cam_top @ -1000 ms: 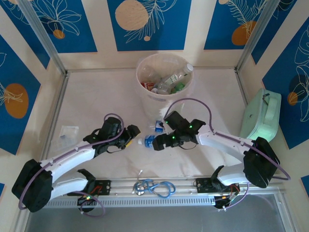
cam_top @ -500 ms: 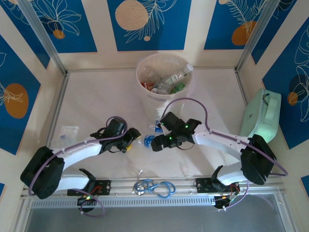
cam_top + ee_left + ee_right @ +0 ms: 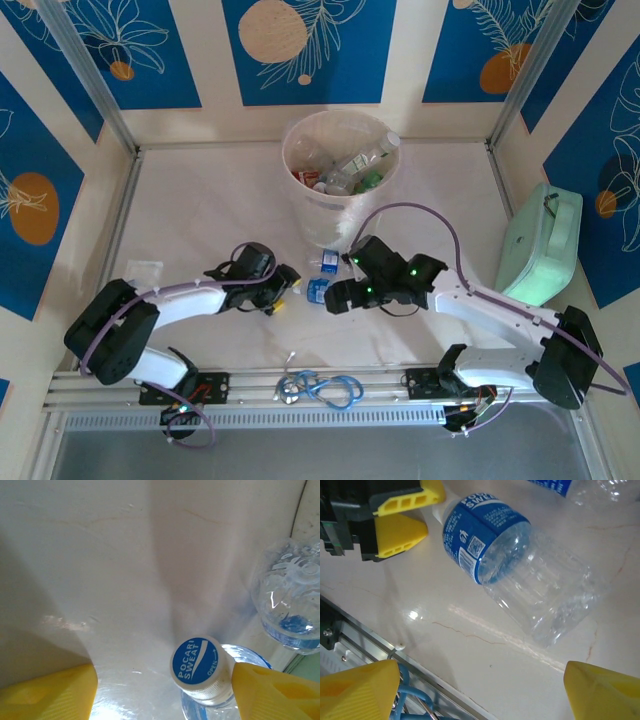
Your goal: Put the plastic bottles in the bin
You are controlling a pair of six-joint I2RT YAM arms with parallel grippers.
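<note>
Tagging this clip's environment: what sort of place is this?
Probably a lab robot cell, not a home: aluminium frame posts, printed blue backdrop panels, and left arm and right arm bolted to a rail.

Blocked just in front of the bin [image 3: 341, 160] by a lying clear bottle [image 3: 318, 291], hemmed between the left gripper [image 3: 290, 286] and the right gripper [image 3: 335, 297], with a second bottle [image 3: 328, 262] closer to the bin's foot. Open left of the bin across bare tabletop [image 3: 200, 200], and right of it up to the mint-green case [image 3: 541, 243]. Barred farther in front of the bin, at the near rail, by a blue stethoscope.
</note>
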